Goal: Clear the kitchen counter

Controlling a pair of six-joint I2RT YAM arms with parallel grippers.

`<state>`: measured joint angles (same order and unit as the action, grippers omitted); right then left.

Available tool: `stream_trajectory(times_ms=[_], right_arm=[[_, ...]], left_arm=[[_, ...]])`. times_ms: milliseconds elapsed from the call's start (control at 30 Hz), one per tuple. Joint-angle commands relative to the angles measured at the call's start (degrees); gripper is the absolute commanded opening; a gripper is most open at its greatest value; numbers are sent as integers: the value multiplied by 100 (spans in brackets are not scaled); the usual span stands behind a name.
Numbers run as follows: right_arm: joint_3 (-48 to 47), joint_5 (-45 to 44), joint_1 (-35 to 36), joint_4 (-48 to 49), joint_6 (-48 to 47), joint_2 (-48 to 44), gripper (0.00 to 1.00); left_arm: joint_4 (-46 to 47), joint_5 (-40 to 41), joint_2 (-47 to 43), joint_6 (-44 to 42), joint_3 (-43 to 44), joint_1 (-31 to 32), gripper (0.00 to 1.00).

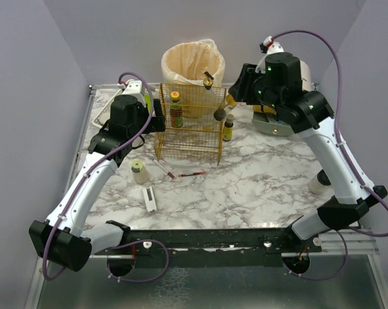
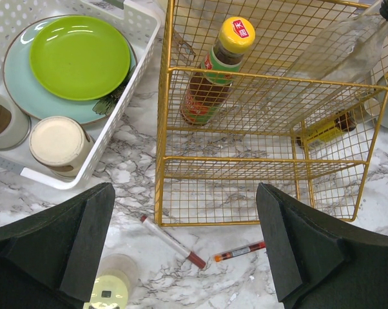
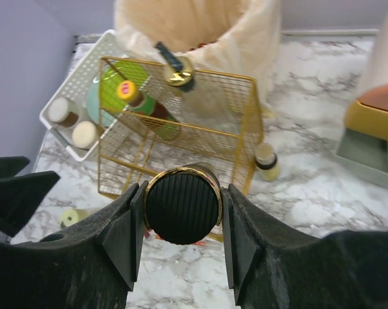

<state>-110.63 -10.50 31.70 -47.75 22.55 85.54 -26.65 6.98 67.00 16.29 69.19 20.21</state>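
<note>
Nearest the arm bases, the kitchen counter (image 1: 258, 187), a marble top, spreads under everything, with the loose clutter on its left half: a flat white stick (image 1: 151, 198), a pale-lidded jar (image 1: 138, 171), then a red-tipped marker (image 2: 171, 241) and an orange pen (image 2: 239, 251) lying just in front of a gold wire rack (image 1: 189, 138). The left gripper (image 2: 185, 212) hangs by the rack's left side, fingers spread wide with nothing between them; probably it is lined up for a pick. The right gripper (image 3: 183, 193) is clamped on a black ribbed cap (image 3: 181, 215) with a gold rim. Whatever hangs under the cap is hidden. It is held up by the rack's right front corner, likely so the load clears the wire on its way to a shelf or onward. A sauce bottle (image 2: 216, 71) leans inside the rack, seemingly stowed already. A small bottle (image 1: 227, 129) stands outside, just beside the right wall. Farther back, a lined bin (image 1: 181, 71) sits behind the rack. At far left, a white tray (image 2: 126, 109) holds a green plate (image 2: 80, 56) stacked on a larger one.
</note>
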Motion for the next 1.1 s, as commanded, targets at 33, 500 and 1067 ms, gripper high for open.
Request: stream_trajectory(times_ms=[33, 500, 1067], right_arm=[[-816, -326, 679, 183, -44, 645, 0], [-2950, -884, 1224, 560, -958, 2593, 0], [-3044, -1359, 1226, 1738, -1680, 3214, 0]], left_arm=[[82, -22, -11, 23, 24, -43, 99], [-91, 207, -227, -71, -43, -52, 99], [-190, 267, -360, -108, -106, -70, 99]])
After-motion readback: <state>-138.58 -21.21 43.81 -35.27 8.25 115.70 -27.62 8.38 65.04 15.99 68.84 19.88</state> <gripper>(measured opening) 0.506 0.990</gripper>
